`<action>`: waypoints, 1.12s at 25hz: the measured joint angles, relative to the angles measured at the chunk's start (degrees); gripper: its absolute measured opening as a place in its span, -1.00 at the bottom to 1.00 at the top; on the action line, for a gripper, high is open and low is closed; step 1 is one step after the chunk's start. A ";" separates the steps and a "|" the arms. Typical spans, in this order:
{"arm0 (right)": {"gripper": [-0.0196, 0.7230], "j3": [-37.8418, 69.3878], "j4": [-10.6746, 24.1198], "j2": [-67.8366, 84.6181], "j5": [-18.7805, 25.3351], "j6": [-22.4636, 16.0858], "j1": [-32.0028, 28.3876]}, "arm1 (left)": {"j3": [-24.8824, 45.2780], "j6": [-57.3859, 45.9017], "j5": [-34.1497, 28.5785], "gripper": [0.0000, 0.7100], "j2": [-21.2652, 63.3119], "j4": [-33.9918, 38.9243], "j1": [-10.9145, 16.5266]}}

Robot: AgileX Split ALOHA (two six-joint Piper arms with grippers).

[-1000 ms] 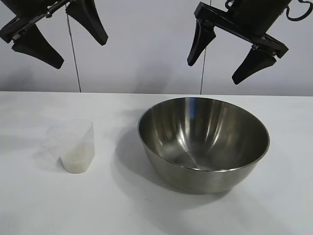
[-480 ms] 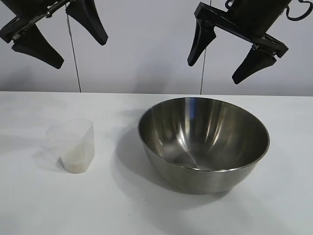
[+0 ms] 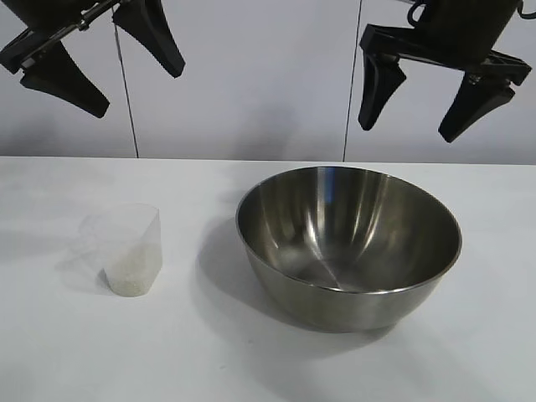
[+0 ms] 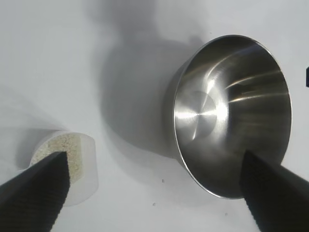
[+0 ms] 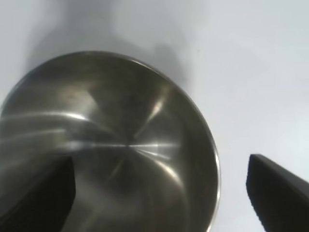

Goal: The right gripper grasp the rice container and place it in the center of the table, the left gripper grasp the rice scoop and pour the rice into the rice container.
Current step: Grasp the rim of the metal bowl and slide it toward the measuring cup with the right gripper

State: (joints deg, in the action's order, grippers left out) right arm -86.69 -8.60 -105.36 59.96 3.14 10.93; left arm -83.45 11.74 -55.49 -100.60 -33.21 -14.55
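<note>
The rice container [image 3: 348, 243], a large shiny steel bowl, stands empty on the white table [image 3: 251, 360], right of centre; it also shows in the left wrist view [image 4: 231, 111] and the right wrist view [image 5: 116, 154]. The rice scoop [image 3: 126, 249], a clear plastic cup, stands at the left with rice [image 3: 130, 276] in its bottom; the left wrist view shows the scoop [image 4: 79, 164] too. My right gripper [image 3: 414, 126] hangs open and empty high above the bowl's far right side. My left gripper [image 3: 142, 88] hangs open and empty high above the scoop.
A pale wall with vertical seams [image 3: 126, 84] runs behind the table. White tabletop lies in front of the bowl and the scoop.
My right gripper has moved to the right and levelled out above the bowl. The left gripper, bowl and scoop have not moved.
</note>
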 joint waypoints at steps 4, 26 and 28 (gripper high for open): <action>0.83 4.69 0.73 0.00 -3.42 -0.06 0.00 | 0.00 0.00 0.00 0.94 0.00 0.00 0.00; 0.83 21.50 -0.79 -2.87 -22.03 -0.10 0.00 | 0.00 0.00 2.42 0.94 0.00 0.00 0.00; 0.83 21.50 -1.30 -3.60 -22.08 -0.10 0.00 | 0.00 0.00 2.42 0.94 0.00 0.00 0.00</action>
State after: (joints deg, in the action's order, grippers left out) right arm -65.20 -9.90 -108.95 37.87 3.04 10.93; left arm -83.45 11.74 -53.07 -100.60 -33.21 -14.55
